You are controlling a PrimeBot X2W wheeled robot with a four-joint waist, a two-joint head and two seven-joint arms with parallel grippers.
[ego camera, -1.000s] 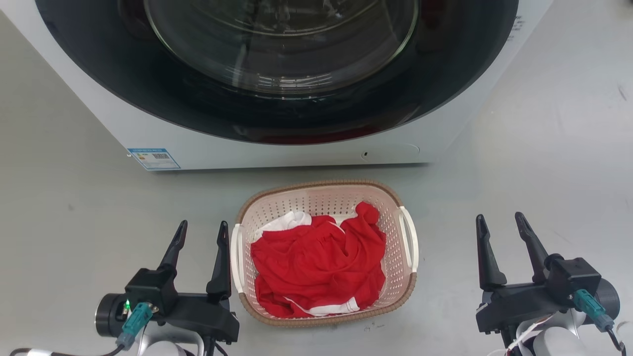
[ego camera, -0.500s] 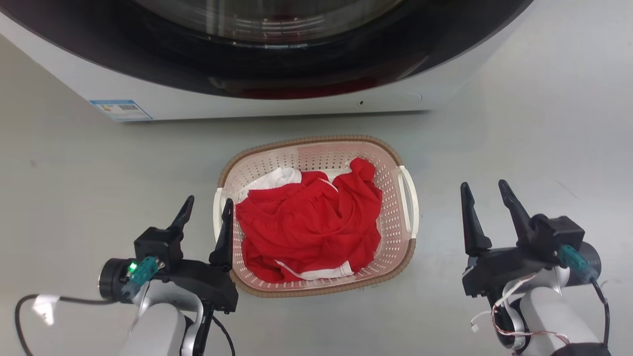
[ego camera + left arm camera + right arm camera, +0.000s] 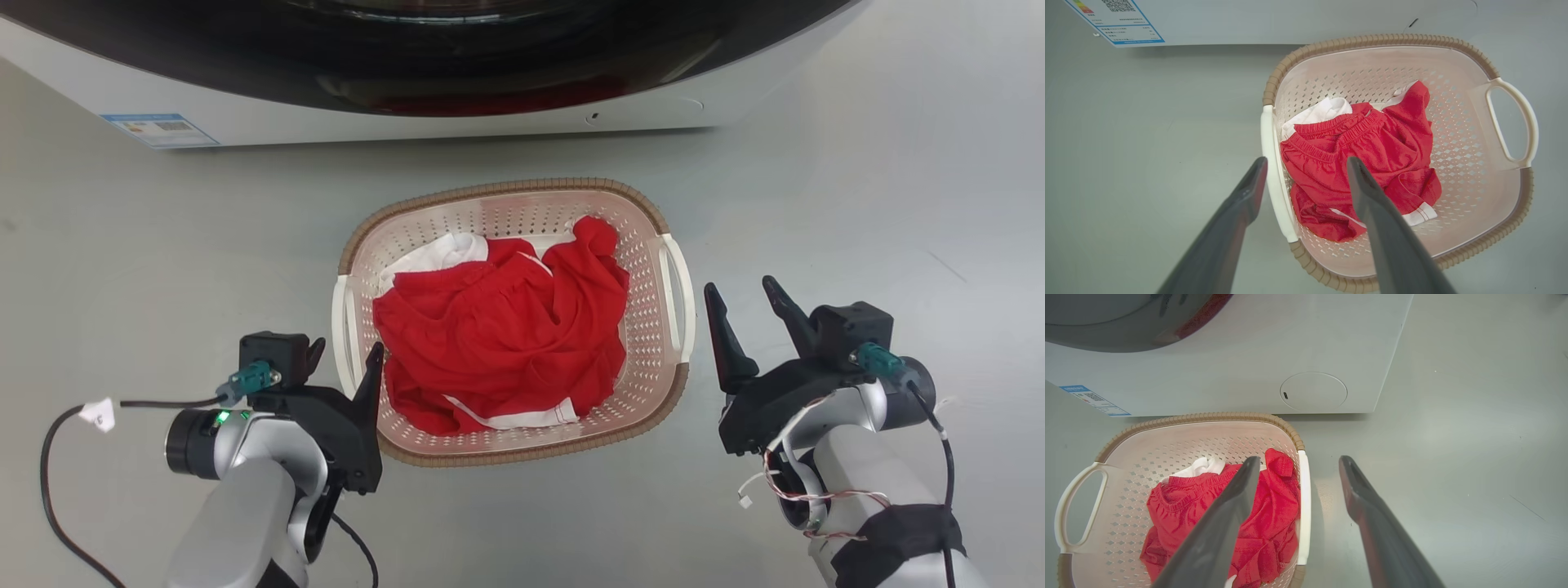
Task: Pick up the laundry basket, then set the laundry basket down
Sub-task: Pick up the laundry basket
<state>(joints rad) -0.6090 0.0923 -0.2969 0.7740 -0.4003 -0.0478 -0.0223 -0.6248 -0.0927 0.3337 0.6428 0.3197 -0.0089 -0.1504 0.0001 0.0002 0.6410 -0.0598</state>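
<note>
The cream-pink perforated plastic laundry basket (image 3: 522,219) is sitting on the grey floor (image 3: 163,245), red clothes (image 3: 506,335) inside; the spread left gripper (image 3: 344,351) is straddling its white handle (image 3: 340,318), the spread right gripper (image 3: 739,286) hovering just beside

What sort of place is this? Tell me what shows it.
Likely a laundry area: a front-loading washing machine on a grey floor, and a laundry basket of red clothes before it.

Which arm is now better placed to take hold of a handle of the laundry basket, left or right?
Left, probably. The open left gripper straddles the left handle of the laundry basket. The open right gripper is apart from the right handle, over the floor.
</note>
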